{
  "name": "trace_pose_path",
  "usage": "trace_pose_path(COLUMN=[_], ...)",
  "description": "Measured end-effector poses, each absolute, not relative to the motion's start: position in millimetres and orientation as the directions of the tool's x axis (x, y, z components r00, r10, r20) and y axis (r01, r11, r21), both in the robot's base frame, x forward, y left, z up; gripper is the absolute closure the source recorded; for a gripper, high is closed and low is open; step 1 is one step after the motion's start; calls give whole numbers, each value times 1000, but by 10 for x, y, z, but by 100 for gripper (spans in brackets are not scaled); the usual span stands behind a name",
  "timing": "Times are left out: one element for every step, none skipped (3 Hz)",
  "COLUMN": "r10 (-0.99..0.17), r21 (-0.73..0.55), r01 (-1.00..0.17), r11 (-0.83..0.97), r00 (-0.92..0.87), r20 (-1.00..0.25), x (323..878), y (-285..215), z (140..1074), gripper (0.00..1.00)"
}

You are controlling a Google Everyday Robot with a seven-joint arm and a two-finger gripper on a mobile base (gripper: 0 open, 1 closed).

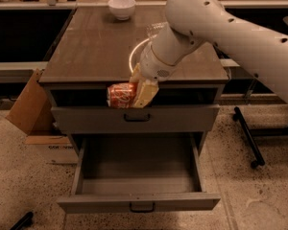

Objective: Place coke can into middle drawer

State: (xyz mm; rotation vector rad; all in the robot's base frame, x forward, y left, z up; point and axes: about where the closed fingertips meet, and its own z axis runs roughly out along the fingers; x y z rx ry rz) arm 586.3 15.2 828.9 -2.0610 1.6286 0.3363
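Red can held sideways in the gripper, above the pulled-out grey drawer.

In the camera view, the pale two-finger gripper (pixel 138 91) at the end of the white arm is closed around the small red aluminium coke can (pixel 120 95). The can lies on its side and sticks out to the left of the tan fingers (pixel 146 93). It hangs just off the front edge of the brown cabinet top (pixel 86 51), level with the dark gap above the closed grey upper drawer front (pixel 182 120). The can is red with a silver end and white script lettering that cannot be read. Directly below the gripper, the wide grey metal middle drawer (pixel 139 174) stands open, well apart from the can. Left of the gripper, a brown cardboard box (pixel 25 104) carries dark print, also unreadable.
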Motion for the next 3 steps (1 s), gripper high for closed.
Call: trace_pose_path(r10=[-850, -857, -848], r21=[-164, -79, 3], r01=[-975, -991, -996], r11=[-152, -111, -90], r00=[214, 136, 75], r20=[-481, -497, -525], x=[5769, 5596, 5451], y=[167, 157, 202], z=[8050, 7690, 7308], gripper=[100, 100, 100])
